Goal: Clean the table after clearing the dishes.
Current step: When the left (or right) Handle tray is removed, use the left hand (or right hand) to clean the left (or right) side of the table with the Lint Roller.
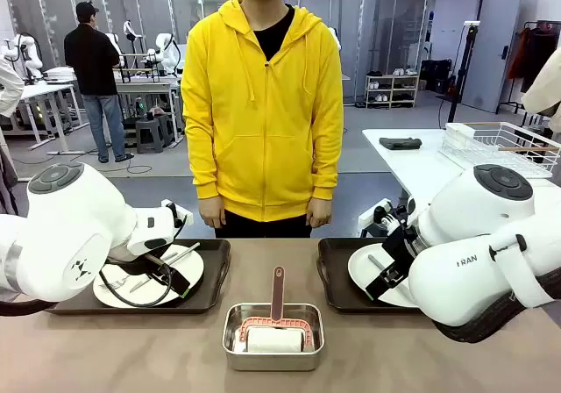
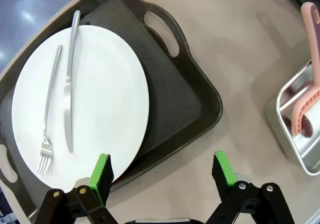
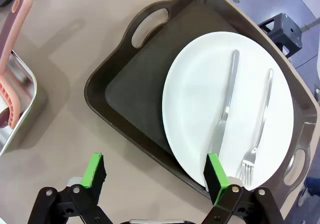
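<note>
On the taupe table [image 1: 368, 358] stand two dark brown handled trays. The left tray [image 1: 210, 275] [image 2: 190, 99] holds a white plate [image 1: 188, 266] [image 2: 100, 99] with a knife and fork [image 2: 67, 94]. The right tray [image 1: 333, 275] [image 3: 135, 89] holds a white plate [image 1: 364, 266] [image 3: 230, 104] with a knife and fork [image 3: 227, 104]. My left gripper [image 2: 162, 171] hovers open above the near rim of the left tray. My right gripper [image 3: 156, 174] hangs open over the near rim of the right tray. Nothing is between either pair of fingers.
A steel pan [image 1: 273, 351] [image 2: 287, 129] with a pink-framed roller [image 1: 276, 327] [image 3: 12, 59] sits at the table's front middle, between the trays. A person in a yellow hoodie [image 1: 263, 103] stands at the far edge, hands down. A white-topped table with a wire basket [image 1: 504, 143] stands back right.
</note>
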